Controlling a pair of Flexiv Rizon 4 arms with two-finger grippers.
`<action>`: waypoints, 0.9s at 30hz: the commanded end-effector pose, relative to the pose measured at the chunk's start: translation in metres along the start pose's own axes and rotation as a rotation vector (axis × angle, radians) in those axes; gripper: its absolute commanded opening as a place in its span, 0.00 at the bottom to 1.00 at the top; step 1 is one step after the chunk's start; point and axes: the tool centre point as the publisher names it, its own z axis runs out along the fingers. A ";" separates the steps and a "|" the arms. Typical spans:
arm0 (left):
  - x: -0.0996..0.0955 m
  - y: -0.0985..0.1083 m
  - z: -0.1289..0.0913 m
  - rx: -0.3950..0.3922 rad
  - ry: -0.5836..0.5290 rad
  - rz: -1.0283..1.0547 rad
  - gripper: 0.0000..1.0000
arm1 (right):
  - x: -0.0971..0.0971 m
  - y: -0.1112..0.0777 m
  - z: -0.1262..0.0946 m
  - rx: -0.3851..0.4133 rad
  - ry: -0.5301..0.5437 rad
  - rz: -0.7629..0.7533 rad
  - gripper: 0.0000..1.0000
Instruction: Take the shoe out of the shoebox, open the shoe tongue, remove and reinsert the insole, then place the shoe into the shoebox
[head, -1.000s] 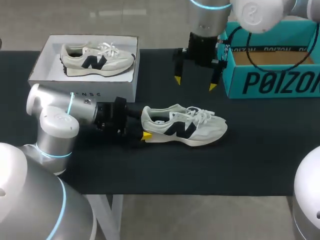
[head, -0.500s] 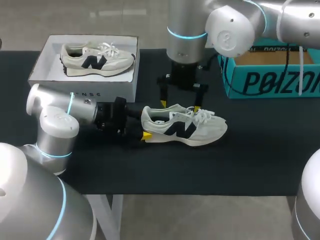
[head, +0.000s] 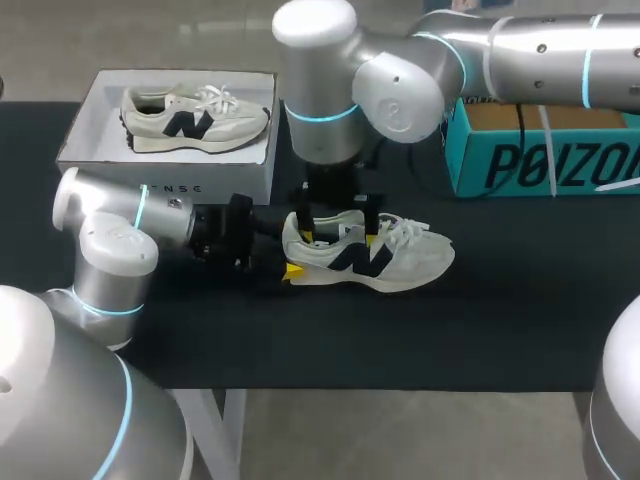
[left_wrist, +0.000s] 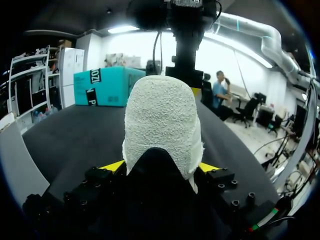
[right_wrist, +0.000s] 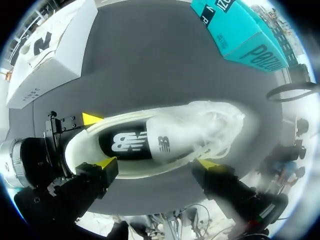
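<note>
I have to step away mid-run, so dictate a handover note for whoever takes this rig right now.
Left hand: shut on the sneaker at its heel, on the table.
Right hand: open, fingers straddling the shoe's opening.
The insole is seated inside.
A second sneaker lies in the white box; the teal shoebox stands open at the back right.
Done: shoe out of the box.
Left: open tongue, pull and reinsert insole, box the shoe.

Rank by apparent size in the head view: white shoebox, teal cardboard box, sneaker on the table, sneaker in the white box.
1. White open shoebox.
2. Teal cardboard box, partly cut off, so unsure.
3. White-and-black sneaker on the table and matching sneaker in the shoebox: about alike.
</note>
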 end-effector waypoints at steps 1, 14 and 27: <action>-0.001 0.001 0.002 0.002 -0.001 0.000 0.00 | 0.004 0.006 0.003 -0.001 -0.043 0.002 1.00; -0.001 0.001 0.002 0.002 -0.001 0.000 0.00 | -0.004 0.019 0.000 -0.065 -0.196 -0.088 1.00; -0.001 0.001 0.002 0.002 -0.001 0.000 0.00 | -0.035 0.032 0.001 -0.079 -0.281 -0.045 0.43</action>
